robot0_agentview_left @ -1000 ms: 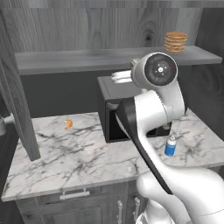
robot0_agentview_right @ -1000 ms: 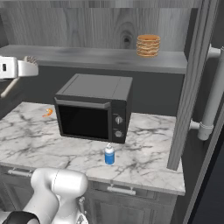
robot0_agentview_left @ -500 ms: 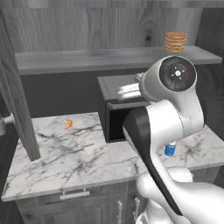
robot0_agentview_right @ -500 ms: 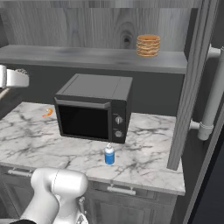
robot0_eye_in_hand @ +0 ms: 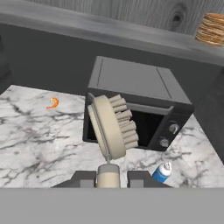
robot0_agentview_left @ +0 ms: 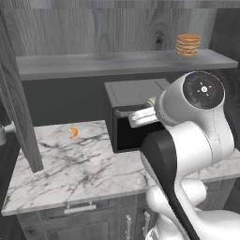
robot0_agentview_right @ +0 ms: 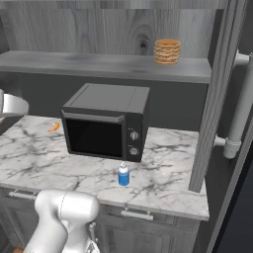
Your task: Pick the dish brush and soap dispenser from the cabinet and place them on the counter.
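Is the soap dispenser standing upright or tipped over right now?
Upright. The soap dispenser stands on the counter before the microwave, its white pump top pointing up.

Rendered throughout under soft, even, fairly dim light, seemingly from above and in front. No glare or sharp highlights on the counter point(robot0_agentview_right: 163, 173); only a mild sheen on the arm's white shell. Faint, diffuse shadows beneath the microwave point(robot0_agentview_right: 106, 121) and under the cabinet point(robot0_agentview_left: 117, 63) shelf, where the back wall went dark. Slightly soft and low in resolution overall, with blocky edges. Closest to the lens, the dish brush point(robot0_eye_in_hand: 114, 127) stayed reasonably crisp. No noticeable bending at the frame edges.
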